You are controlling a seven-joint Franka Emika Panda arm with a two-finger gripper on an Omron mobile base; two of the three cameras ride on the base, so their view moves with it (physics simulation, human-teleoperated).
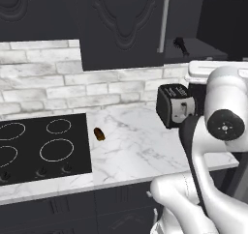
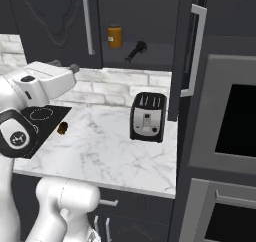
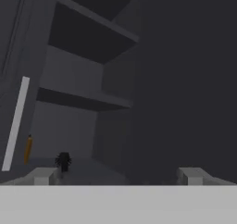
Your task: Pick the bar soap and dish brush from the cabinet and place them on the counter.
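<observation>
The gripper (image 3: 118, 176) looks up into the open cabinet (image 3: 92, 56) with its fingers spread wide apart and nothing between them. Down on the counter (image 2: 105, 146), a toaster (image 2: 147, 117) stands near the cabinet side, and a small dark brown lump (image 1: 99, 134) lies just beside the cooktop (image 1: 72, 126); the toaster doesn't belong to the job, but the lump is most likely the bar soap, already placed there.

Farther back, on the cabinet's lowest inner shelf, sits the dish brush (image 2: 135, 51). From the hand it lies ahead and toward the left finger, low in the hand view, so my guess is the reach needs a shift to that side before the fingers can straddle it. In the right base view its long axis runs on a slant, the bristly head up toward the back and the thin handle coming down toward the shelf's front edge. It is small, black and slender. An amber jar (image 2: 115, 36) stands on the same shelf, to the brush's left and apart from it. I cannot make out the bar soap anywhere on the shelf from these angles.
</observation>
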